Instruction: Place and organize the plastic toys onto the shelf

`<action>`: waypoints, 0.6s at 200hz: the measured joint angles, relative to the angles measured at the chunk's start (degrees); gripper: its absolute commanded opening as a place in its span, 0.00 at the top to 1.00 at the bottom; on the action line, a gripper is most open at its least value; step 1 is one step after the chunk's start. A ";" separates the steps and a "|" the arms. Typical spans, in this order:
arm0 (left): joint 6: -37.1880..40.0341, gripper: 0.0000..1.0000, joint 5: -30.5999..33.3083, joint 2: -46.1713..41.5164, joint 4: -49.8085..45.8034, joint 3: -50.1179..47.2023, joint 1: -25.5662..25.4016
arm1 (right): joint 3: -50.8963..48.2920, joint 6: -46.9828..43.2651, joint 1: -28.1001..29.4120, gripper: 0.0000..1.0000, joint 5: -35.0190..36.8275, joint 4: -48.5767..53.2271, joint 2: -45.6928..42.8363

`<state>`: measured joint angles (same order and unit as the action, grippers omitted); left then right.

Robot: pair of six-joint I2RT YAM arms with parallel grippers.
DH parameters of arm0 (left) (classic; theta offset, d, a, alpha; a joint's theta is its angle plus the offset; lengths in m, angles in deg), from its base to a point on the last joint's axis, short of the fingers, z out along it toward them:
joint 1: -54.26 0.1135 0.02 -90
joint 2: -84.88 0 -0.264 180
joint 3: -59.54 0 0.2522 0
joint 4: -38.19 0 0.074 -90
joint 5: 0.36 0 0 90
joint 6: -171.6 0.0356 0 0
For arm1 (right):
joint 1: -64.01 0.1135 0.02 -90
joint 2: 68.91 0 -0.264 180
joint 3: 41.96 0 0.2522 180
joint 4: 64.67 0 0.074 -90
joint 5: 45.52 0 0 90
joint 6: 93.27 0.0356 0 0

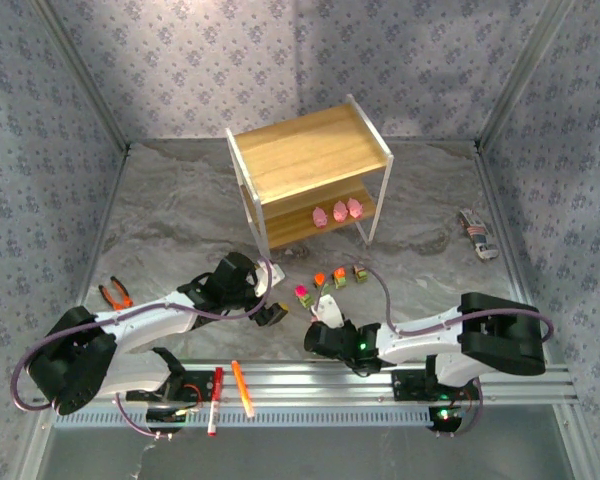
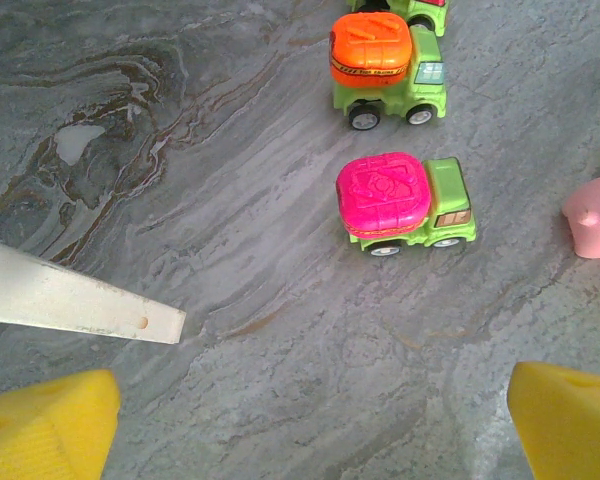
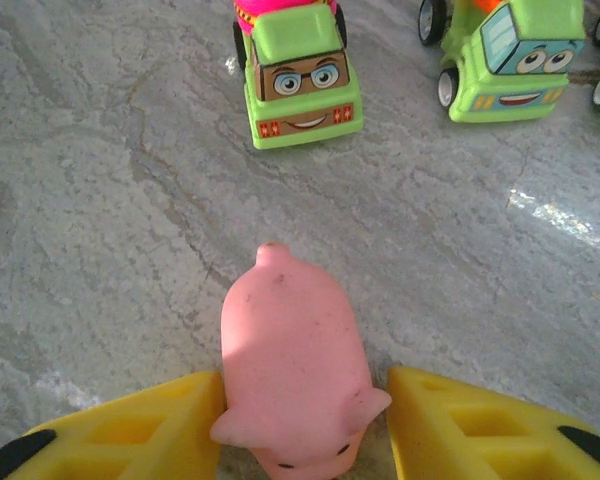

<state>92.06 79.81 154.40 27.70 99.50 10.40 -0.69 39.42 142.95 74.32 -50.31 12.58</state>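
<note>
The right pincer (image 3: 305, 400) straddles a pink pig (image 3: 290, 340) that lies on the grey marbled surface (image 3: 100, 200). One yellow finger (image 3: 140, 430) is against its flank and the other touches only an ear, so I cannot tell whether it is clenched yet. Just ahead of the pig stand a magenta-topped truck (image 3: 295, 75) and an orange-topped truck (image 3: 510, 55), facing the pincer. The left pincer (image 2: 310, 430) is released, its fingers spread wide over bare surface near the magenta truck. On the shelf (image 1: 310, 150), three pink figures (image 1: 338, 211) sit in a row on the lower board.
</note>
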 measured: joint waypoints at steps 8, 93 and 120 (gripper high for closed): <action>0.00 0.01 0.02 0.00 0.00 0.00 0.00 | 0.00 0.07 0.22 0.58 0.44 0.00 0.07; 0.00 0.00 0.00 0.04 0.00 0.00 0.04 | -0.26 0.22 1.46 0.69 2.27 -1.49 0.79; 0.00 0.00 0.02 0.02 0.00 0.02 0.04 | -0.26 0.20 1.55 0.71 2.34 -1.49 0.79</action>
<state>92.06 79.83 154.42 27.70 99.52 10.45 -0.96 39.62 144.50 76.66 -51.80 13.37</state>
